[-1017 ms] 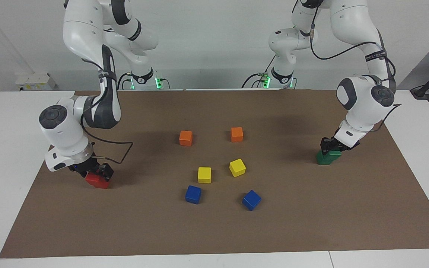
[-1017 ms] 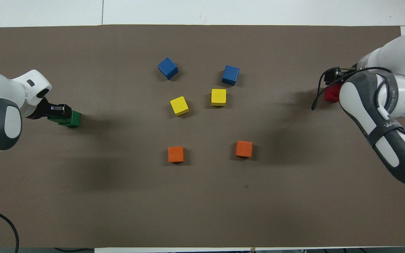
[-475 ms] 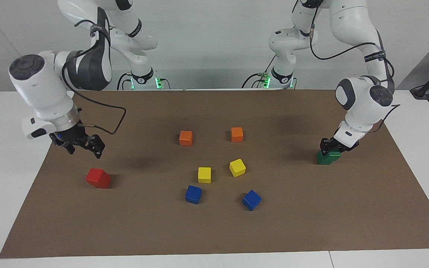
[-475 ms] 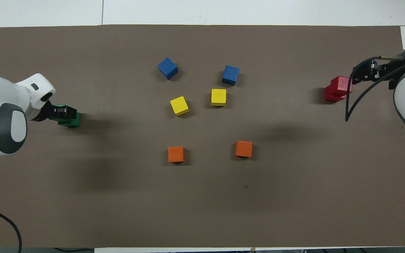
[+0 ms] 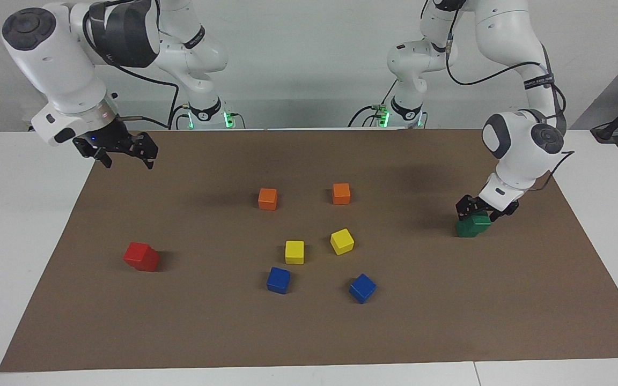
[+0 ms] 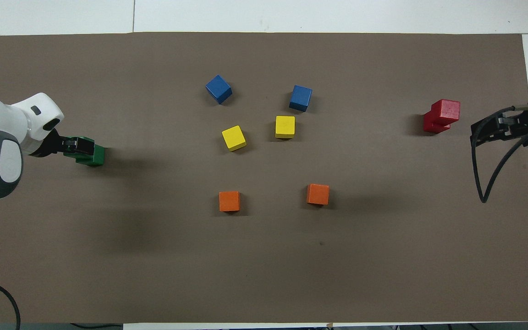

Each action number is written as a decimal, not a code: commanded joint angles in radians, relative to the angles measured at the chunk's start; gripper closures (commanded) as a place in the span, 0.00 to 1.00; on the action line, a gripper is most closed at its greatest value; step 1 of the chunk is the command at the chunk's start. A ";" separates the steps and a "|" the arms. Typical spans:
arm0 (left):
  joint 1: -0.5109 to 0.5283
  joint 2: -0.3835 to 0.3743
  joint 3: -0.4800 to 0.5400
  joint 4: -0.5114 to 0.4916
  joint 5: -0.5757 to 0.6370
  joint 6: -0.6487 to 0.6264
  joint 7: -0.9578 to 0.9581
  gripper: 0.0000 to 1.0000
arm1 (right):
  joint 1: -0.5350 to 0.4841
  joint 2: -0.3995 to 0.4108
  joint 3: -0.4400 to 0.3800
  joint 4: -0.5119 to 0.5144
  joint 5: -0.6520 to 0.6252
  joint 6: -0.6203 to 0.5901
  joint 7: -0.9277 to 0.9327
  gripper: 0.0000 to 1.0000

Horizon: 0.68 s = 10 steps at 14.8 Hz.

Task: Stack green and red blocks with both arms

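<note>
Your left gripper (image 5: 479, 210) has its jaws spread directly over the green stack (image 5: 472, 225), while your right gripper (image 5: 121, 153), jaws spread, hangs well clear of the red stack (image 5: 141, 257).

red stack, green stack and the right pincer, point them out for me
red stack (image 6: 445, 110), overhead view, top face of the upper red cube.
green stack (image 5: 469, 229), facing view, front face of the lower green cube.
right pincer (image 5: 124, 155), facing view, midway between its open fingertips, raised over the mat's corner.

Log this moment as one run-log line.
red stack: built, free | right pincer: open, raised over mat edge | green stack: built | left pincer: open at top green block | other cubes: untouched
</note>
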 commanded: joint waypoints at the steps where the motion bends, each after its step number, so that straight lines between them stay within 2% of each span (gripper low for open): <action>1: 0.003 -0.053 0.000 0.141 -0.014 -0.217 0.023 0.00 | -0.005 -0.020 0.003 -0.018 0.026 -0.009 -0.027 0.00; 3: 0.001 -0.090 -0.005 0.247 -0.008 -0.356 0.024 0.00 | -0.014 -0.031 0.004 -0.021 0.037 -0.011 -0.027 0.00; 4: 0.000 -0.117 -0.008 0.266 -0.008 -0.403 0.024 0.00 | -0.020 -0.034 0.012 -0.021 0.037 -0.014 -0.028 0.00; 6: 0.000 -0.194 -0.013 0.264 -0.009 -0.476 0.023 0.00 | -0.020 -0.052 0.018 -0.024 0.038 -0.017 -0.027 0.00; 8: -0.022 -0.235 -0.008 0.266 -0.008 -0.522 0.000 0.00 | -0.003 -0.071 0.010 -0.030 0.035 -0.015 -0.024 0.00; 10: -0.025 -0.234 -0.002 0.267 -0.005 -0.522 -0.016 0.00 | 0.021 -0.089 -0.005 -0.047 0.035 -0.015 -0.024 0.00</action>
